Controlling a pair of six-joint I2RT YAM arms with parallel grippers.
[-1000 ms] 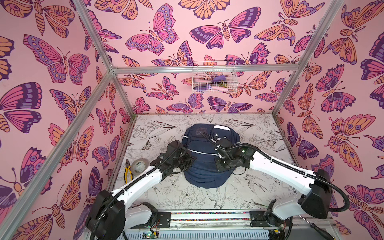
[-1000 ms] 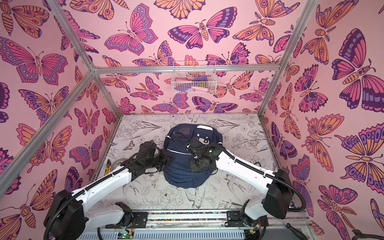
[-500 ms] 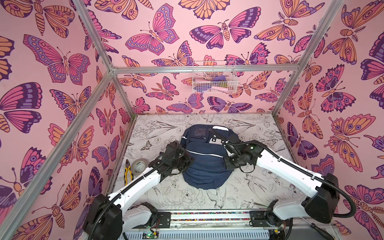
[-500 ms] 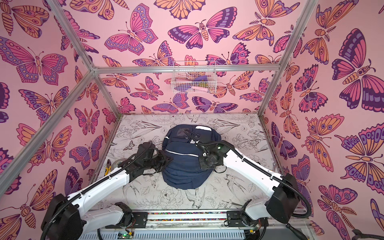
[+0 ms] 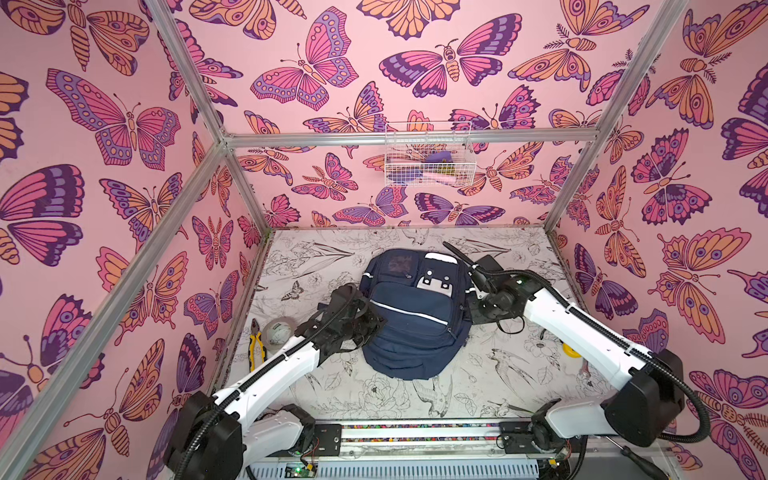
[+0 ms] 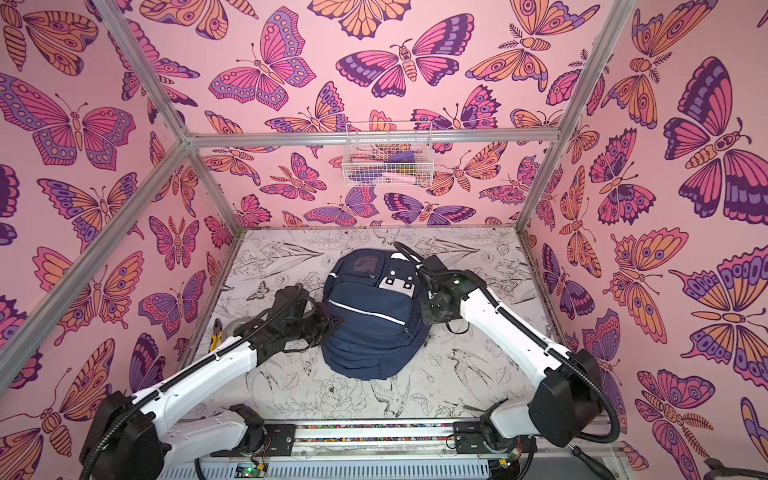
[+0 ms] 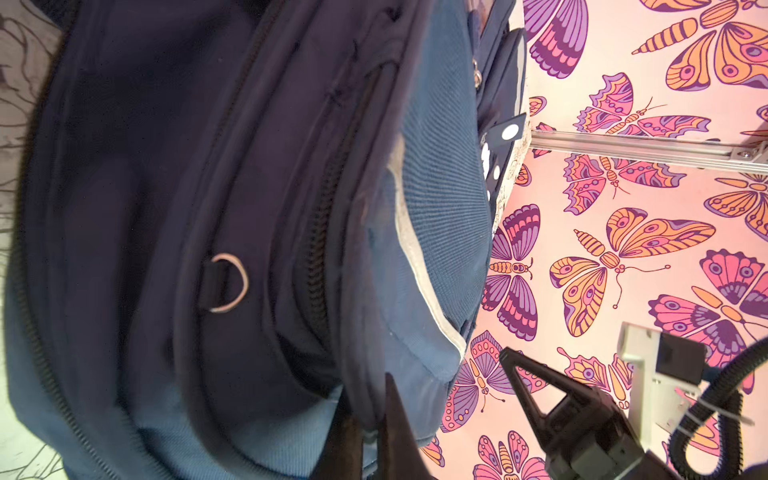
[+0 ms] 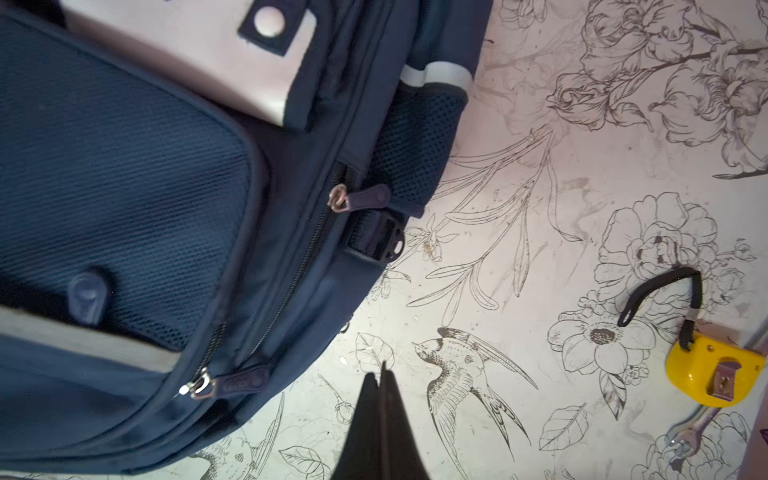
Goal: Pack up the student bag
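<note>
The student bag [image 5: 415, 316] [image 6: 370, 320], navy blue with white stripes and a white patch, lies front up in the middle of the table. My left gripper [image 5: 376, 322] [image 6: 336, 322] is at the bag's left side. In the left wrist view this gripper [image 7: 376, 399] is shut on a fold of the bag's [image 7: 208, 166] fabric beside a zipper. My right gripper [image 5: 473, 316] [image 6: 428, 316] hangs beside the bag's right side. In the right wrist view it [image 8: 382, 370] is shut with nothing in it, over bare table next to the bag [image 8: 124, 187] and its zipper pulls.
A yellow tape measure [image 8: 715, 374] [image 5: 569, 349] with a black loop and a wrench [image 8: 685, 436] lie on the table to the right. Yellow-handled pliers [image 5: 255, 345] and a tape roll [image 5: 279, 331] lie at the left. A wire basket [image 5: 428, 153] hangs on the back wall.
My right gripper has moved from the top of the bag off to its right side. The left gripper has stayed at the bag's left edge, and the bag has shifted slightly.
</note>
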